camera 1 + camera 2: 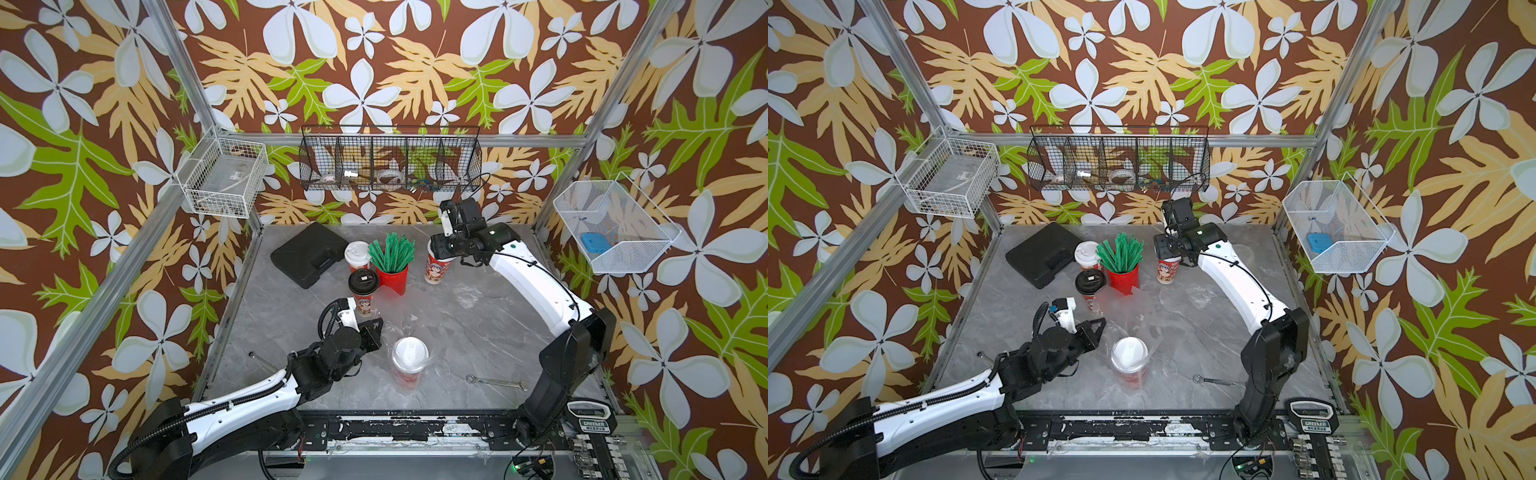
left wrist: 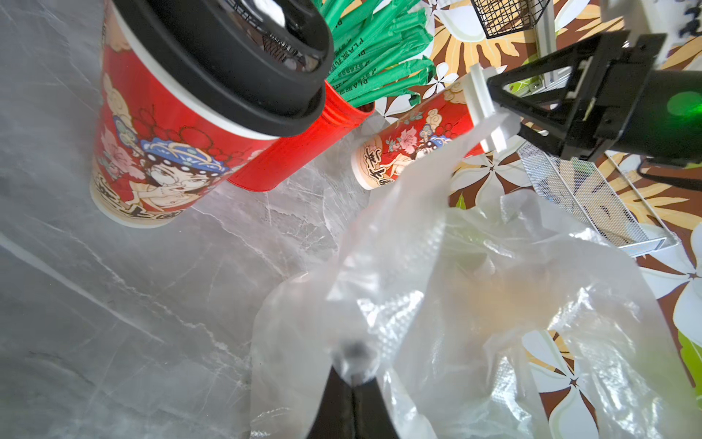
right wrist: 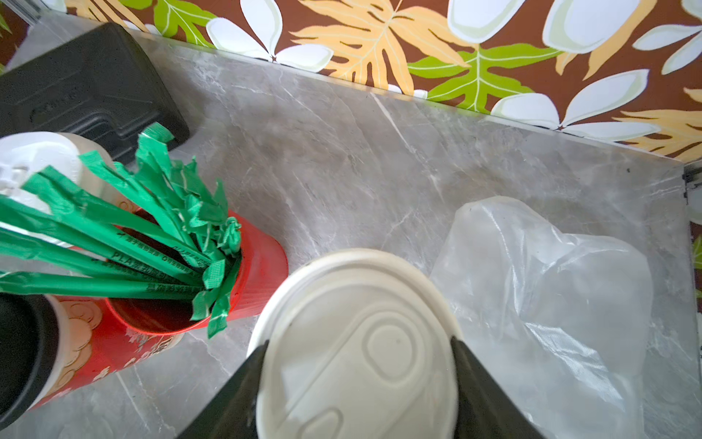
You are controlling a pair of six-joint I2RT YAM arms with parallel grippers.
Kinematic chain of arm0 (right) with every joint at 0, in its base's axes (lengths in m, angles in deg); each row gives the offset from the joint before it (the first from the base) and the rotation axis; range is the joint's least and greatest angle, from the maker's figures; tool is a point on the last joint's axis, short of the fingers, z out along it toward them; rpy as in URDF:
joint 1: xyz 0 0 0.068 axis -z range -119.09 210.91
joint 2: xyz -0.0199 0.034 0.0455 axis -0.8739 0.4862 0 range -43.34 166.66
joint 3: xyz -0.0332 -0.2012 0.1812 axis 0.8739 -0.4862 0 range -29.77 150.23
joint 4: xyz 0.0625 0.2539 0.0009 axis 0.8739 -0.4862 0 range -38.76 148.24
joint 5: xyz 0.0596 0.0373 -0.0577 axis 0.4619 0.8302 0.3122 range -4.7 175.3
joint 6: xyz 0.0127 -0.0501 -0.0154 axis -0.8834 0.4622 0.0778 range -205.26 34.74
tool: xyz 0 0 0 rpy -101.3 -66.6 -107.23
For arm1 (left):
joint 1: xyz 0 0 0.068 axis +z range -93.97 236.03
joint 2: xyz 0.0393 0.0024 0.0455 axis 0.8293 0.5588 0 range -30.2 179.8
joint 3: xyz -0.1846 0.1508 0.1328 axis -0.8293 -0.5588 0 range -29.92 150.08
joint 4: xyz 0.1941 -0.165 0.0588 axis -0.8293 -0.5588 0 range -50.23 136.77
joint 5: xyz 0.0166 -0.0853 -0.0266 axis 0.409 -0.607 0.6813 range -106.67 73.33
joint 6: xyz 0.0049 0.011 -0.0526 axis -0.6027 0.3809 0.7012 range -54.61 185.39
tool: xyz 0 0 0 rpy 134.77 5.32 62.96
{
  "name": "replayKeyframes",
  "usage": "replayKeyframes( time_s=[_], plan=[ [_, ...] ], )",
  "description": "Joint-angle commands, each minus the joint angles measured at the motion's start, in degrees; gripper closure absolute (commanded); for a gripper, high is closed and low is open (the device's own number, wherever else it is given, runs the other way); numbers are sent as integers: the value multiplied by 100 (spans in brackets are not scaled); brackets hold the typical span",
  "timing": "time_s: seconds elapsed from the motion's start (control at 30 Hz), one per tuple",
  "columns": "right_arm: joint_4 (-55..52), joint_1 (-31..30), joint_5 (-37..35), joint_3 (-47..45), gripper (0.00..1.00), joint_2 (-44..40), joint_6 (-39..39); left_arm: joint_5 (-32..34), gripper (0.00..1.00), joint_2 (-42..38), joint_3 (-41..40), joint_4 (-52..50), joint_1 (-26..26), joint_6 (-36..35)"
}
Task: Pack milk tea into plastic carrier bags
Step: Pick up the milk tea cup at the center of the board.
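Near the table's front, a white-lidded milk tea cup [image 1: 409, 359] stands inside a clear plastic carrier bag [image 2: 475, 285]. My left gripper [image 2: 353, 376] is shut on that bag's rim, to the left of the cup [image 1: 1128, 361]. At the back right, my right gripper [image 3: 359, 344] is part open at another white-lidded cup [image 1: 436, 266], with a finger on each side of the lid. A black-lidded cup [image 1: 363, 286] and a third white-lidded cup [image 1: 357, 255] stand beside the straw pot. A second clear bag [image 3: 551, 304] lies flat on the table by the cup at my right gripper.
A red pot of green straws [image 1: 392, 274] stands between the cups. A black case [image 1: 309, 253] lies at the back left and a wrench [image 1: 496, 382] at the front right. Wire baskets [image 1: 390, 160] hang on the walls above the table.
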Motion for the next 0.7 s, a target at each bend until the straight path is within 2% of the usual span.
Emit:
replayKeyframes(
  time_s=[0.0,0.4,0.67],
  plan=[
    [-150,-4,143,-39,35,-292,37,16,100,-39,47,140,1,-139],
    [-91,-4,439,-287,35,-1732,-46,-11,100,-13,117,160,4,-273],
    [-3,-12,617,-278,35,-2365,-169,-116,100,89,170,237,2,-348]
  ],
)
